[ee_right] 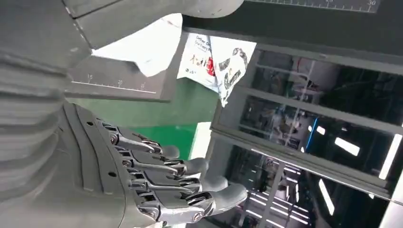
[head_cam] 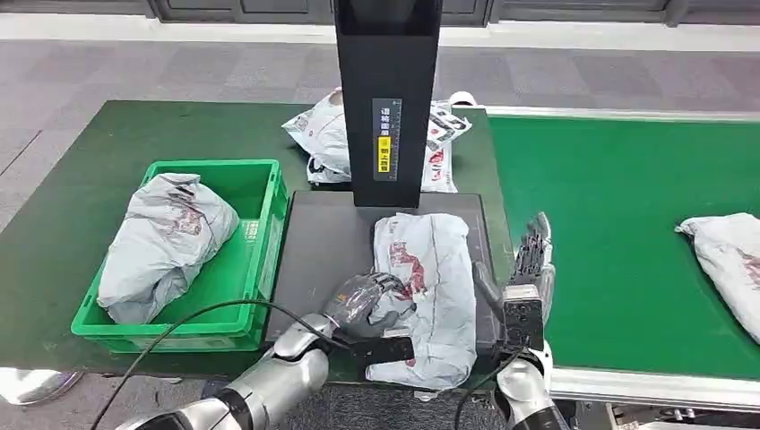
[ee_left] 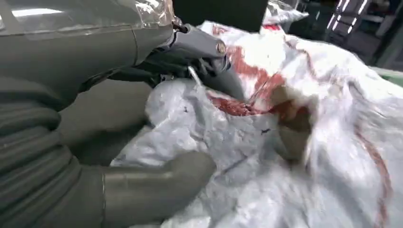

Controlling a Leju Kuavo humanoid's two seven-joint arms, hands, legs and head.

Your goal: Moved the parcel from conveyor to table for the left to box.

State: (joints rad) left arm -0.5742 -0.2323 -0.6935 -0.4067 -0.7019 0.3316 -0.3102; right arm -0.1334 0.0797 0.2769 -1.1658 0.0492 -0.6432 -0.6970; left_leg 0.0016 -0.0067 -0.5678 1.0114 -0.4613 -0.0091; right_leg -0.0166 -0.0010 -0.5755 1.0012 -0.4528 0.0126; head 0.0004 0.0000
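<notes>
You see the green crate just to the left of the black platform on the bench, and one grey bagged parcel lies in the crate, leaning toward the crate's left wall. The parcel of the task lies on the black platform, in front of the black upright column, with its near end hanging a little over the platform's front edge. Your left robot hand lies on this parcel at its left near part; in the left wrist view the thick thumb presses into the crumpled bag from one side and the dark fingers press from the other, so the hand grips the parcel. Your right robot hand stands just right of the platform, over the edge of the green conveyor, fingers straight, apart and pointing away from you, holding nothing. Behind the column more white parcels lie on the bench, and another grey parcel lies on the conveyor, well right of the platform.
</notes>
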